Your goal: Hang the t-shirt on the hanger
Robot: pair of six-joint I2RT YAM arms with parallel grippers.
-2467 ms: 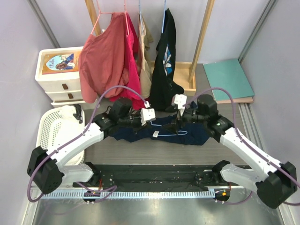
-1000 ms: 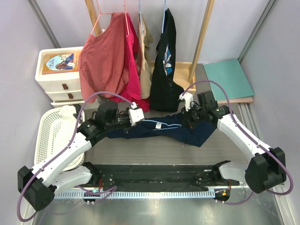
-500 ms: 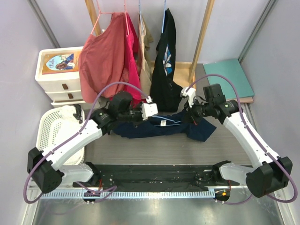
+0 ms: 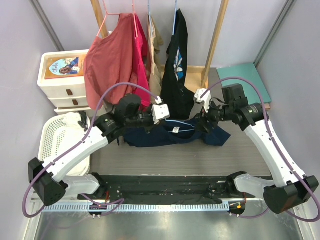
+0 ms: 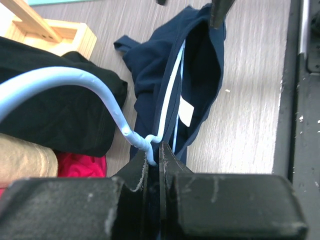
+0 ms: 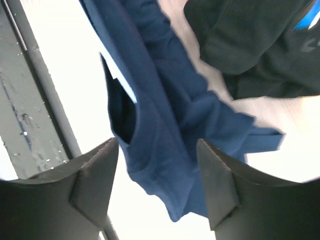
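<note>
The navy t-shirt (image 4: pixel 170 136) lies bunched across the table between both arms. The light-blue hanger (image 4: pixel 176 123) has its arms inside the shirt's neck opening, by the white tag (image 5: pixel 186 111). My left gripper (image 4: pixel 164 118) is shut on the hanger's twisted neck (image 5: pixel 145 145), just below the hook (image 5: pixel 75 80). My right gripper (image 4: pixel 201 122) is at the shirt's right end. In the right wrist view its jaws stand wide open (image 6: pixel 157 185), with a fold of the t-shirt (image 6: pixel 165 135) lying between them, not pinched.
A wooden rack behind holds red and pink shirts (image 4: pixel 107 65) and a black graphic shirt (image 4: pixel 177 65), whose hem hangs near both grippers. A white drawer unit (image 4: pixel 60 85) and a laundry basket (image 4: pixel 55 140) stand at the left. A teal board (image 4: pixel 245 82) lies at the back right.
My left gripper has moved right and back with the hanger. My right arm has drawn back and to the right. The shirt is more bunched and sits further back.
</note>
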